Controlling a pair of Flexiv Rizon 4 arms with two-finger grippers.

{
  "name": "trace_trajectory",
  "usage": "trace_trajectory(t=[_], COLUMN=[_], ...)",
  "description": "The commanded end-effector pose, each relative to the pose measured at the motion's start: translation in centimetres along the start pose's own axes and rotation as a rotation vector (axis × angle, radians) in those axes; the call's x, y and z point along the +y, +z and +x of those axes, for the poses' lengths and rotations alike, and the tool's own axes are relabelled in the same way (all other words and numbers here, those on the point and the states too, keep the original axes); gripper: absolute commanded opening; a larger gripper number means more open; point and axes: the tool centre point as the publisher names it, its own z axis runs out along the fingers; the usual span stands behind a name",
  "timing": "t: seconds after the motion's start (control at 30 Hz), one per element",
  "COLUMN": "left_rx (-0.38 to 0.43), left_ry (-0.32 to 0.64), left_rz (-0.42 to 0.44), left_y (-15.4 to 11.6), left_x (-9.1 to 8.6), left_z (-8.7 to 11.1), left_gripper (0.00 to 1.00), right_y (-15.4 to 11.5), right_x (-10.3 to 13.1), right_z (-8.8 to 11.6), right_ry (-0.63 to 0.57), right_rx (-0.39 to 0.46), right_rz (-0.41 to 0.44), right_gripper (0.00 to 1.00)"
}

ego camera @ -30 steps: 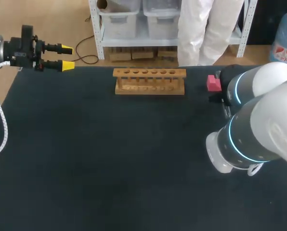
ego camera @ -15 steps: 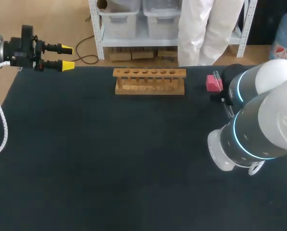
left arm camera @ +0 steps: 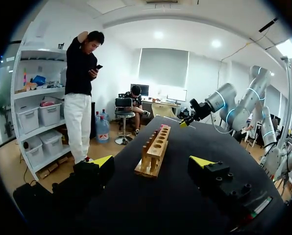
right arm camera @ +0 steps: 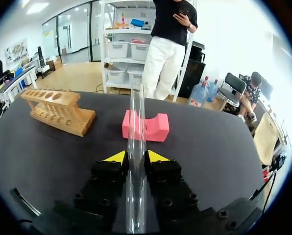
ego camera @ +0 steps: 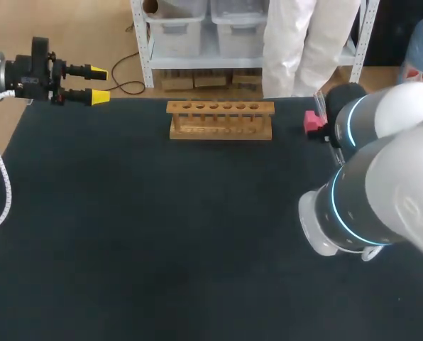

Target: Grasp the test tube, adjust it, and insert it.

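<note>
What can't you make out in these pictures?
Head view: the right arm hides the right gripper and most of the test tube.
Right wrist view: the tube's near end runs out of view behind the fingers; the tube covers part of the pink block.
Left wrist view: the far holes of the wooden rack are too small.

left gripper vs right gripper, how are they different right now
The left gripper is open and empty; the right gripper is shut on the test tube. The left gripper is at the far left corner of the table, well away from the rack; the right gripper has the pink block just ahead of it. Both have two fingers with yellow tips.
</note>
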Motion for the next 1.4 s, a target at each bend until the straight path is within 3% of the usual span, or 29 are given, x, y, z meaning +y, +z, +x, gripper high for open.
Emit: trace_trajectory(t=[0.03, 0.3, 0.9, 1.17, 1.4], left_rx=[-0.002, -0.002, -0.002, -0.002, -0.002], left_ry=[0.002, 0.002, 0.002, 0.002, 0.002], left_rz=[-0.004, -0.004, -0.004, -0.004, -0.004], left_y=[0.0, 0.0, 0.0, 0.0, 0.0], left_x=[-0.2, -0.2, -0.2, -0.2, -0.2], left_z=[0.1, 0.1, 0.1, 0.1, 0.1], left_gripper=[1.00, 1.00, 1.00, 1.00, 1.00], right_y=[-2.8, -5.5, -9.3, -9.4, -7.4], right_x=[0.0, 0.0, 2.5, 4.4, 6.3], right_z=[-0.6, -2.1, -4.8, -5.5, -6.2], right_ry=[-0.012, -0.014, -0.024, -0.022, 0.034], right_rx=[0.005, -0.017, -0.051, -0.042, -0.016], right_rz=[0.045, 0.101, 0.138, 0.131, 0.107], right_gripper=[0.00, 0.00, 0.00, 0.00, 0.00])
